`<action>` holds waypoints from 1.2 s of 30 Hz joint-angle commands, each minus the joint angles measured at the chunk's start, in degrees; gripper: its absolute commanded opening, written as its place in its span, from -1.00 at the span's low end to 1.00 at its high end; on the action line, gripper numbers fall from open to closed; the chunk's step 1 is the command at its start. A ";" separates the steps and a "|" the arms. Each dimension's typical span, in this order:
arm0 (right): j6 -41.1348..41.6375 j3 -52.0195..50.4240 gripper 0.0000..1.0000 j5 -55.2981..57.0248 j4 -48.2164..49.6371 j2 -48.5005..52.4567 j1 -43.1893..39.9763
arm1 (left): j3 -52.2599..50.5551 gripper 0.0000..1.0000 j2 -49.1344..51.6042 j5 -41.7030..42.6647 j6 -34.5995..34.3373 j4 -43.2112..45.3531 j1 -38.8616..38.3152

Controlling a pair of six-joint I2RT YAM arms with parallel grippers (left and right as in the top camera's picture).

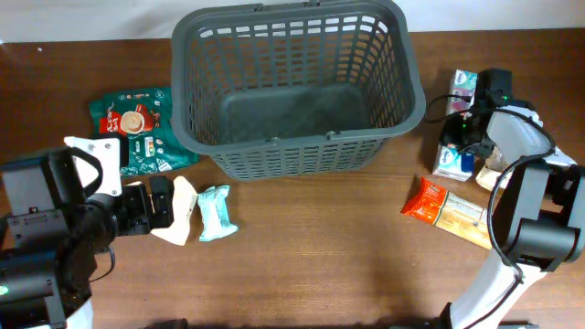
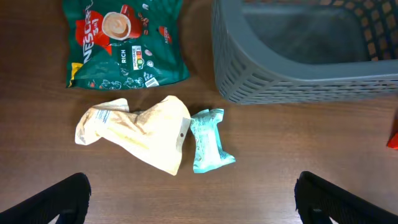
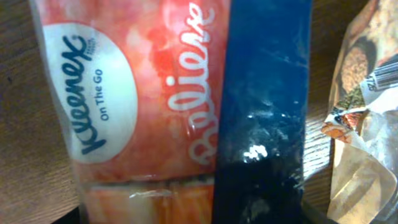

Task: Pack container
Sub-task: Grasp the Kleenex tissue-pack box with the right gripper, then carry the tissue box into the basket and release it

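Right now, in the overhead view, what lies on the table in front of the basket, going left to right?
Cream pouch → teal wrapper → orange-and-tan packet.

Kleenex pack (image 3: 143,106) cropped top, bottom; right-edge packet (image 3: 364,124) cut off, maybe snack.

The left arm (image 1: 41,242) is black with a white plate (image 1: 101,160); the left gripper (image 2: 193,186) has black fingers (image 2: 68,199). A black cable (image 1: 492,224) loops along the white-and-black right arm (image 1: 539,228).
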 commanded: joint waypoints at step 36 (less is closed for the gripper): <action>-19.65 71.87 0.02 -6.10 -36.50 -2.89 17.55 | 0.09 0.98 -0.07 0.83 0.92 0.15 0.39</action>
